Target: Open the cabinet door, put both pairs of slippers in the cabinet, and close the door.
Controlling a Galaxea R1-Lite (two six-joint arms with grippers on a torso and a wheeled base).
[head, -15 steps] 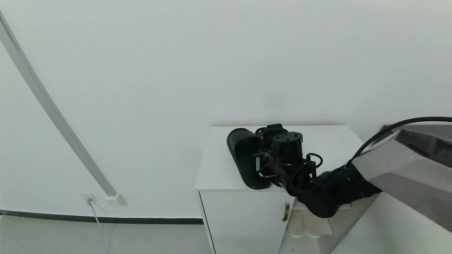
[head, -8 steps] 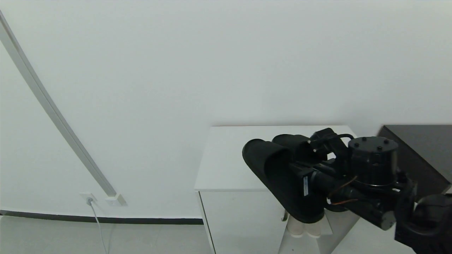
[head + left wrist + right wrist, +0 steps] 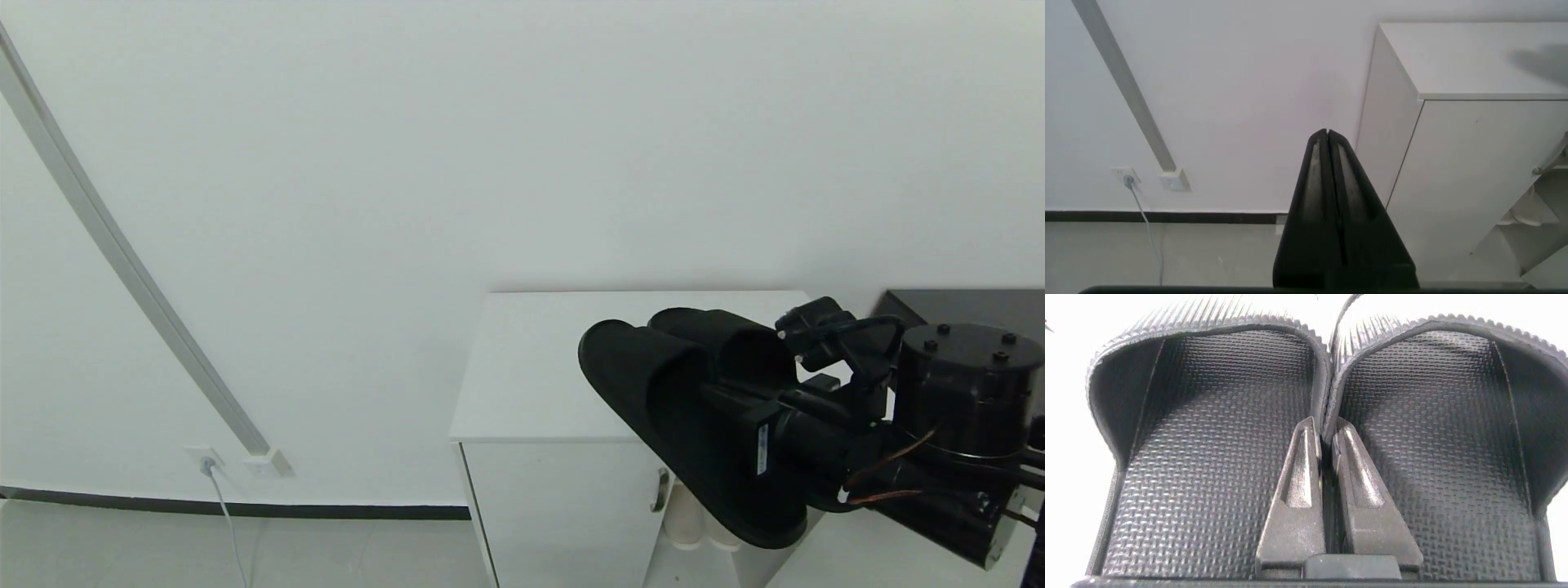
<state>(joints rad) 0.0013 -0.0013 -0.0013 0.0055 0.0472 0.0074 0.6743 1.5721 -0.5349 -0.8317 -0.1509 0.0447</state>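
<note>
— What takes up most of the room from where you stand?

— A bare white wall (image 3: 490,147), with a pale strip (image 3: 135,268) running down it at a slant on the left. Against the wall on the right stands the white cabinet (image 3: 522,367), and a dark table (image 3: 971,306) sits just right of it.

— Is the cabinet open?

— Its left door (image 3: 563,514) is flat shut. To the right of that door the inside shows, with shelves.

— And the slippers?

— The black slippers (image 3: 686,425) are up in the air on the near side of the cabinet's right end, side by side. They are tilted, with one end up and to the left and the other down to the right.

— What has them?

— The right gripper (image 3: 1325,429). Its two fingers are pinched tight on the slippers' inner walls, which are pressed together between them, so one grip carries both.

— The other one?

— The left gripper (image 3: 1328,135) points toward the wall to the left of the cabinet. Its fingers are pressed flat together with nothing between them.

— Anything inside the cabinet?

— A pale pair (image 3: 694,523) stands low on a shelf, just right of the door's handle (image 3: 662,490). It may be the other slippers, but I cannot tell.

— And smaller still?

— A socket (image 3: 202,459) is low on the wall on the left, with a cable (image 3: 233,531) hanging from it.
</note>
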